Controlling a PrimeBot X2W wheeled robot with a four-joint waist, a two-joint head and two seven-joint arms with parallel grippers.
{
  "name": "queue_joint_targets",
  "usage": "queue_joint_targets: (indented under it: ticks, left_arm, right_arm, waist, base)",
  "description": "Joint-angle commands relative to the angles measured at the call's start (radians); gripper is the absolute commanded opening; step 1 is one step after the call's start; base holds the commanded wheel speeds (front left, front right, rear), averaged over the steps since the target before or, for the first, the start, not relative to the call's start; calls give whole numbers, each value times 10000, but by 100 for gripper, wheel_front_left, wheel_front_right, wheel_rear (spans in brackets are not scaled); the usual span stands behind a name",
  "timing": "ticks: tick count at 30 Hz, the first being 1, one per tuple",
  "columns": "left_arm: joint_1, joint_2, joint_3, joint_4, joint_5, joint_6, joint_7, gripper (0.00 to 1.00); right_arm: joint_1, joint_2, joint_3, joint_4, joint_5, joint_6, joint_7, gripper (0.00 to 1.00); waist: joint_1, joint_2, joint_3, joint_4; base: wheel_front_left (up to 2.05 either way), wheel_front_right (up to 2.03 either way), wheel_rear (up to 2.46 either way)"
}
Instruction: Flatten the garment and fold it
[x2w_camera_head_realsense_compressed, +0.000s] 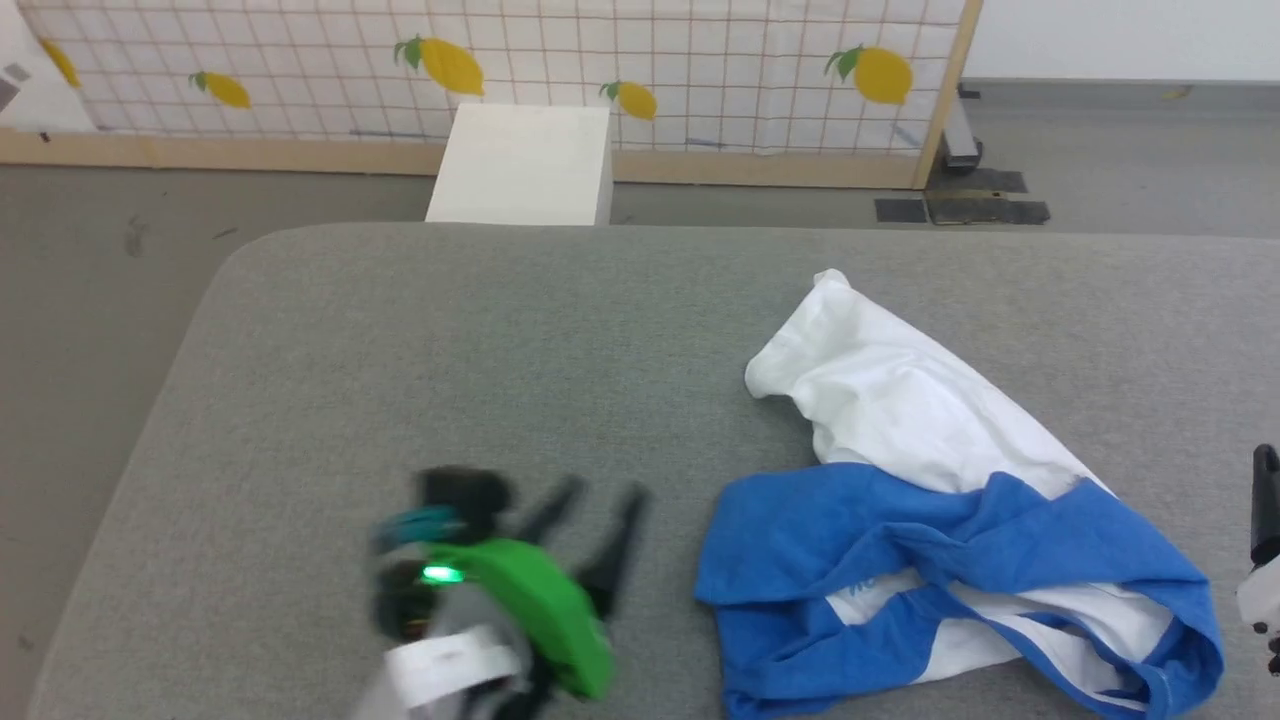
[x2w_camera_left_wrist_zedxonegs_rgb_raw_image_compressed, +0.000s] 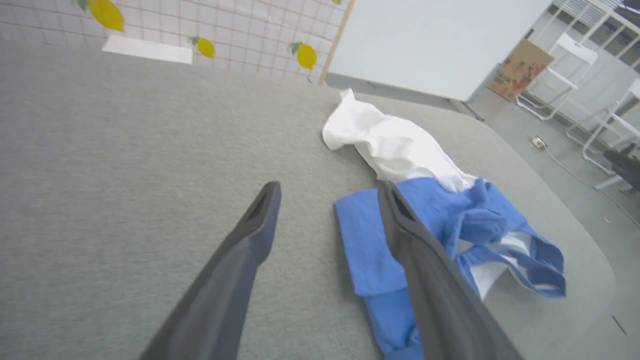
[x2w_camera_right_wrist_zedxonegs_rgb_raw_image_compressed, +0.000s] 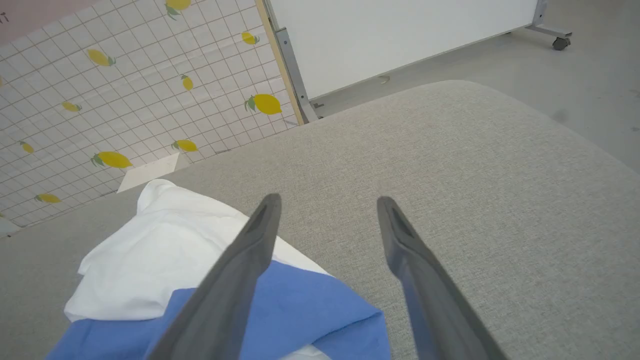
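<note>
The garment (x2w_camera_head_realsense_compressed: 900, 420) lies crumpled on the right half of the grey table (x2w_camera_head_realsense_compressed: 450, 330), its white body bunched toward the far side and its blue sleeves heaped near the front. My left gripper (x2w_camera_head_realsense_compressed: 600, 505) hovers blurred just left of the blue heap, apart from it. In the left wrist view this gripper (x2w_camera_left_wrist_zedxonegs_rgb_raw_image_compressed: 329, 189) is open and empty, and the garment (x2w_camera_left_wrist_zedxonegs_rgb_raw_image_compressed: 395, 145) spreads beyond and under its right finger. My right gripper (x2w_camera_right_wrist_zedxonegs_rgb_raw_image_compressed: 328, 200) is open over bare table, the garment (x2w_camera_right_wrist_zedxonegs_rgb_raw_image_compressed: 165, 250) beside its left finger. One dark finger (x2w_camera_head_realsense_compressed: 1265, 500) of it shows at the right edge.
A white box (x2w_camera_head_realsense_compressed: 520, 165) stands on the floor behind the table, before a lemon-print screen (x2w_camera_head_realsense_compressed: 700, 60). The table's rounded far-left corner (x2w_camera_head_realsense_compressed: 250, 250) drops to grey floor. A cardboard box (x2w_camera_left_wrist_zedxonegs_rgb_raw_image_compressed: 520, 67) and white frames (x2w_camera_left_wrist_zedxonegs_rgb_raw_image_compressed: 575, 75) stand off to the right.
</note>
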Motion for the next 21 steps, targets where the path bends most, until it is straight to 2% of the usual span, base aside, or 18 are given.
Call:
queue_joint_targets:
  ticks: [1,5,8,12,16,17,18,21]
  left_arm:
    - [-220,-106,-440,-70,-213,-98,717,100]
    - [-613,-163,-1999,98,-495,-252,3134,100]
    - [-1020,-77,-2861,520,-352,-313,4302,100]
    - [-1457,29,-3542,1161,-101,-364,4732,100]
    - [-1705,80,-3795,1784,-15,-384,4623,100]
    - [-1728,58,-3792,1858,-78,-387,4559,36]
    - [-1775,41,-3799,1916,-136,-391,4471,0]
    - [-1908,42,-3637,1900,-340,-397,4232,0]
  right_arm:
    - [136,-2,6,-82,37,-15,-76,100]
    - [200,-2,120,-58,26,-15,-98,100]
    - [157,-2,208,21,73,-15,-130,100]
    - [84,-2,292,129,129,-15,-249,100]
    - [71,-1,269,179,174,-15,-346,100]
    - [77,-1,233,178,166,-15,-367,100]
    - [82,-1,185,175,148,-15,-397,100]
    - [113,-1,80,211,103,-15,-448,100]
  waist:
    - [0,0,-35,-116]
    - [0,0,147,-305]
    - [0,0,378,-498]
    - [0,0,666,-762]
    - [0,0,853,-916]
    - [0,0,891,-920]
    - [0,0,920,-908]
    - [0,0,937,-806]
  base:
    - [0,0,0]
    - [0,0,0]
    - [0,0,0]
    - [0,0,0]
    - [0,0,0]
    - [0,0,0]
    - [0,0,0]
    - [0,0,0]
